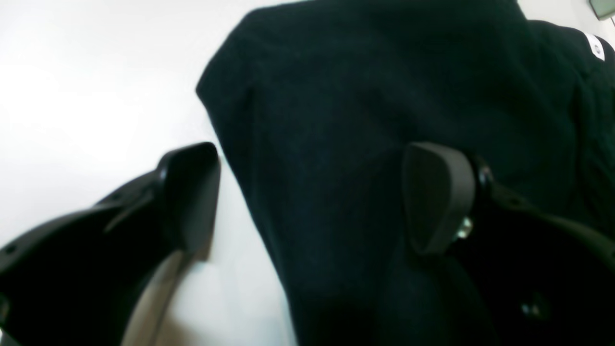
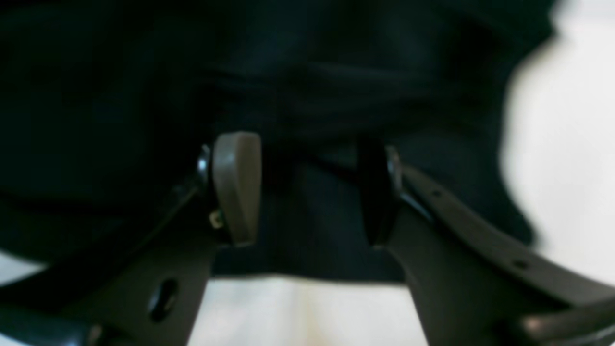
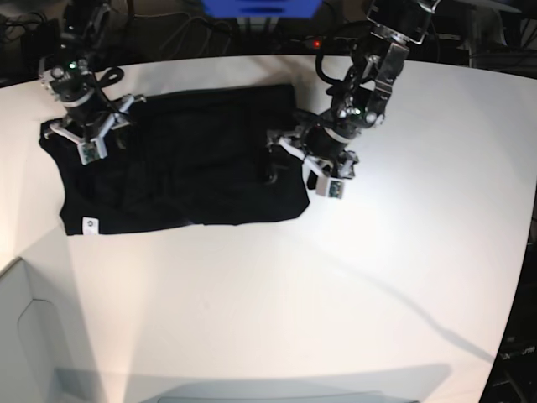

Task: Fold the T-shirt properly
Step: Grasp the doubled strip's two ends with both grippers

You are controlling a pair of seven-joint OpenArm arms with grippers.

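Note:
The black T-shirt (image 3: 193, 168) lies spread on the white table (image 3: 336, 294), with a small white tag (image 3: 88, 224) at its near left corner. My left gripper (image 3: 302, 164) is over the shirt's right edge and stands open. In the left wrist view one finger (image 1: 192, 192) is over bare table and the other over the T-shirt (image 1: 365, 120), whose edge runs between them. My right gripper (image 3: 81, 133) is at the shirt's far left part. In the right wrist view its jaws (image 2: 307, 190) stand apart over bunched fabric (image 2: 307, 96).
A blue box (image 3: 260, 7) and cables sit beyond the table's far edge. A white panel (image 3: 25, 336) rises at the near left corner. White tabletop (image 1: 86, 96) lies beside the shirt's edge, and the white tag (image 1: 596, 46) shows at the far right.

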